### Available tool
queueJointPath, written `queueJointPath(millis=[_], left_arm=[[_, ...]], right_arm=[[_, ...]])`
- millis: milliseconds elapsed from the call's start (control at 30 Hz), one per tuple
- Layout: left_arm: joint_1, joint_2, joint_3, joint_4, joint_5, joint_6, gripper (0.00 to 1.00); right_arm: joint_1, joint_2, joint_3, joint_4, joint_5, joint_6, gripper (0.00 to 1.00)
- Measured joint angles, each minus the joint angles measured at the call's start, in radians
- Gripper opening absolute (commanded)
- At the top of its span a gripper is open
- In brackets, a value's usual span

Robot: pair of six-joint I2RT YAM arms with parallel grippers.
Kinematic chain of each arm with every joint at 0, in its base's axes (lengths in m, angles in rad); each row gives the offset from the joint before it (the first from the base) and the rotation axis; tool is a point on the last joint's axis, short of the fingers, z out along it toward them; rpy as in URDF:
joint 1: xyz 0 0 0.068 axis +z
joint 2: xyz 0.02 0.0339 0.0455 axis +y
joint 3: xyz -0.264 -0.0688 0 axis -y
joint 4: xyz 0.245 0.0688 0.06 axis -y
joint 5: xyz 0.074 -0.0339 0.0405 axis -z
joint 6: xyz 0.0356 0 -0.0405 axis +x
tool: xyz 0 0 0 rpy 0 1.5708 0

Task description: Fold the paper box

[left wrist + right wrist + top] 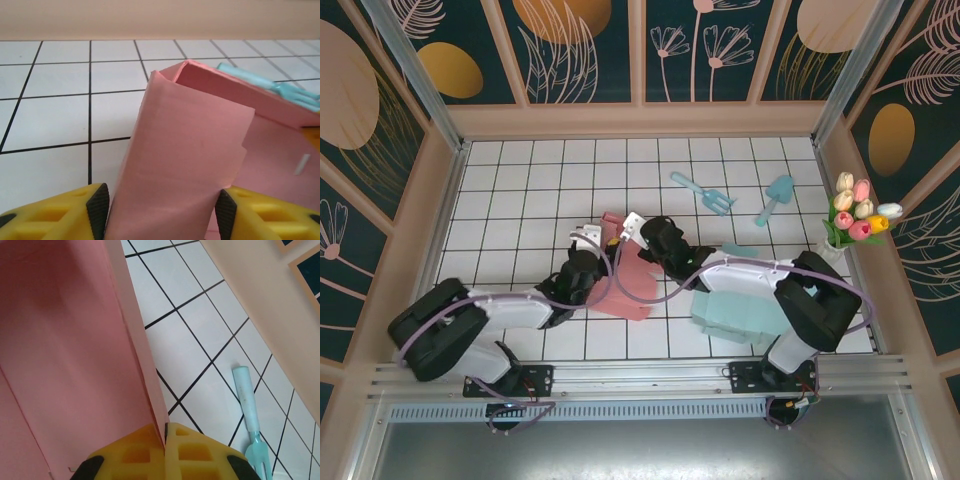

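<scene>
My right gripper (165,432) is pinched tight on a wall edge of the pink paper box (623,272), mid-table. My left gripper (160,212) stands parted astride its raised flap. Beyond, the white tiled table (520,180) lies open to the beige back wall (640,120), with a teal fork (703,192) far right.

A pink paper box (628,288) lies partly folded on the white tiled surface (520,200), between the two arms. The left gripper (600,246) and right gripper (636,236) meet over its far edge. A flat teal sheet (740,312) lies beneath the right arm. A teal fork (703,192), a teal trowel (775,198) and a vase of tulips (855,215) sit farther right.
</scene>
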Motion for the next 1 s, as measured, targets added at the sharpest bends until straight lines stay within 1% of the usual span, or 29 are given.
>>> queueJointPath(millis=[100,300,433,600,733,800,900,1000], left_arm=[[0.029,-0.076,-0.006,-0.045,0.046,-0.015,0.64],[0.121,-0.156,-0.049,-0.101,0.151,-0.041,0.65],[0.128,-0.207,-0.068,-0.13,0.205,-0.052,0.65],[0.13,-0.307,-0.087,-0.138,0.219,-0.055,0.63],[0.132,-0.422,-0.146,-0.131,0.212,-0.051,0.61],[0.134,-0.451,-0.181,-0.112,0.195,-0.047,0.6],[0.136,-0.453,-0.241,-0.067,0.175,-0.032,0.58],[0.136,-0.407,-0.277,-0.025,0.173,-0.018,0.57]], right_arm=[[-0.01,0.001,0.011,-0.026,-0.009,0.009,0.0],[-0.034,0.018,0.069,-0.114,-0.053,0.027,0.0],[-0.042,0.021,0.095,-0.158,-0.067,0.027,0.0],[-0.042,0.021,0.093,-0.167,-0.073,0.0,0.0],[-0.042,0.021,0.044,-0.09,-0.051,-0.099,0.0],[-0.042,0.021,0.008,-0.039,-0.045,-0.152,0.0],[-0.041,0.008,-0.053,0.051,-0.035,-0.253,0.0],[-0.037,-0.011,-0.096,0.127,-0.028,-0.349,0.0]])
